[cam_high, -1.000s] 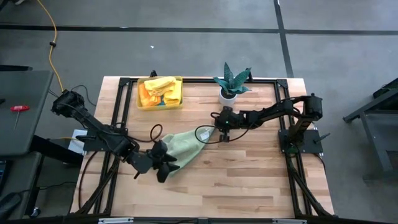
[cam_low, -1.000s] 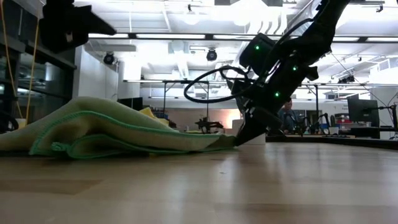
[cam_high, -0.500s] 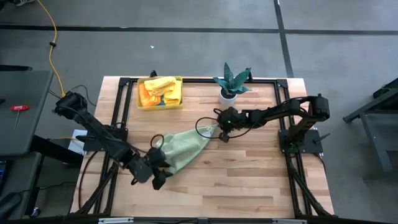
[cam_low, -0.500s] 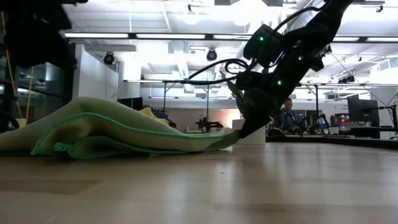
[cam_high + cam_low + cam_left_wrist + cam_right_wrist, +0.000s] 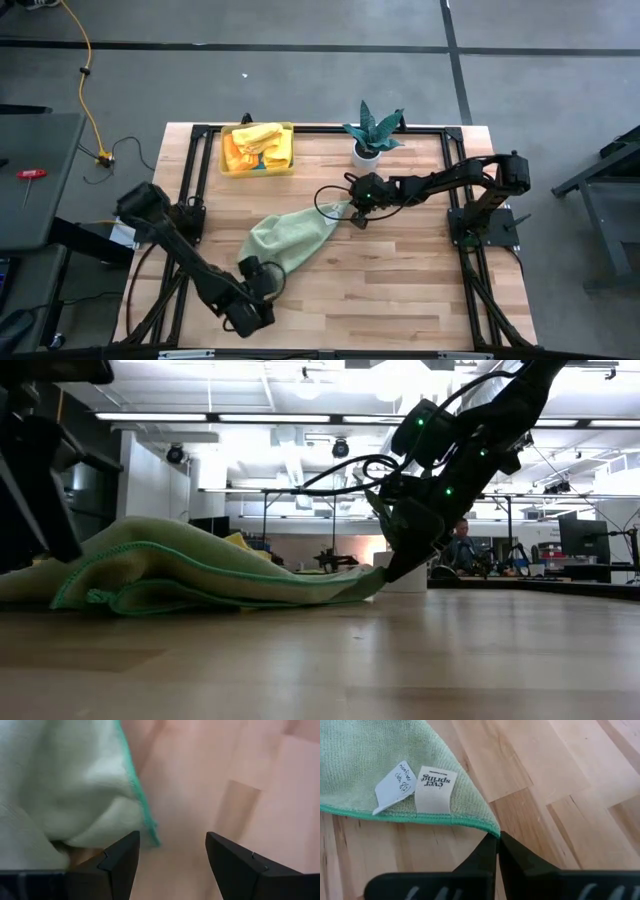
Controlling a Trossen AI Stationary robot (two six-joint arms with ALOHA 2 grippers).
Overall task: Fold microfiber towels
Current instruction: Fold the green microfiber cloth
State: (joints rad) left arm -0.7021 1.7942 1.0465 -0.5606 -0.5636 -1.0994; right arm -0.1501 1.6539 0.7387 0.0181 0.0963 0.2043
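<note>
A light green microfiber towel (image 5: 290,235) lies bunched on the wooden table, resting on its underside, with its hem (image 5: 150,555) rumpled into folds. My right gripper (image 5: 352,212) is shut on its far-right corner, where two white labels (image 5: 427,787) are sewn in. My left gripper (image 5: 270,282) hovers open at the towel's near-left end. In the left wrist view a hemmed corner (image 5: 147,827) reaches just into the gap beside the left finger's tip, and bare wood shows in the rest of the gap. My right gripper pinches the towel's pointed corner (image 5: 492,831) between its two fingertips, only at their free ends. The fingers slant down from the table's right side. The corner (image 5: 372,584) is raised a little off the wood, and the rest of the towel lies slack on the table.
A yellow bin (image 5: 257,150) holding more towels stands at the far left. A potted plant in a white pot (image 5: 372,140) stands at the far edge, just beyond my right gripper. Bare wood (image 5: 420,280) stretches across the near right.
My left gripper has gone down and toward the table's near edge, coming to the towel's near-left end, and has turned as it went. My right gripper has rolled about its own line, and the corner under its fingertips has risen slightly off the table.
</note>
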